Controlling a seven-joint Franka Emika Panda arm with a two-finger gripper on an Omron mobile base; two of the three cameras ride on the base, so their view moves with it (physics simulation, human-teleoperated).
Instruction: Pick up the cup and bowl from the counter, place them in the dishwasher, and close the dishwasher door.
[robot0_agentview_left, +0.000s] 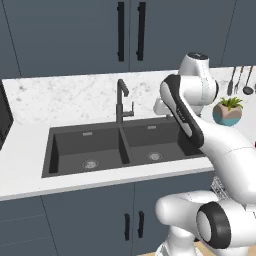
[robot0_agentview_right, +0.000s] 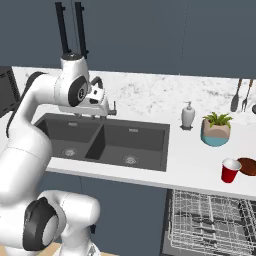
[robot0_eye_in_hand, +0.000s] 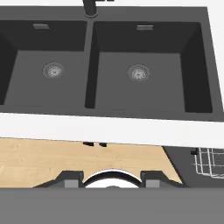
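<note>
The red cup (robot0_agentview_right: 230, 171) stands upright on the white counter (robot0_agentview_right: 192, 167) at the far right, just left of a low dark red-brown bowl (robot0_agentview_right: 248, 166). Below them the dishwasher's grey wire rack (robot0_agentview_right: 215, 220) is pulled out, and a corner of the rack (robot0_eye_in_hand: 211, 162) also shows in the hand view. My gripper (robot0_agentview_right: 106, 111) hangs over the dark double sink (robot0_agentview_right: 107, 140), far left of the cup and bowl. In the hand view the gripper (robot0_eye_in_hand: 111, 181) points down at the sink (robot0_eye_in_hand: 109, 65), open, with nothing between its fingertips (robot0_eye_in_hand: 72, 180).
A black faucet (robot0_agentview_left: 120, 102) rises behind the sink's divider. A soap dispenser (robot0_agentview_right: 188, 116) and a potted plant (robot0_agentview_right: 216, 130) stand behind the cup. Utensils (robot0_agentview_right: 239, 95) hang on the back wall. Cupboards with black handles (robot0_agentview_left: 131, 31) hang above the counter. A dark appliance (robot0_agentview_right: 7, 92) sits at the left.
</note>
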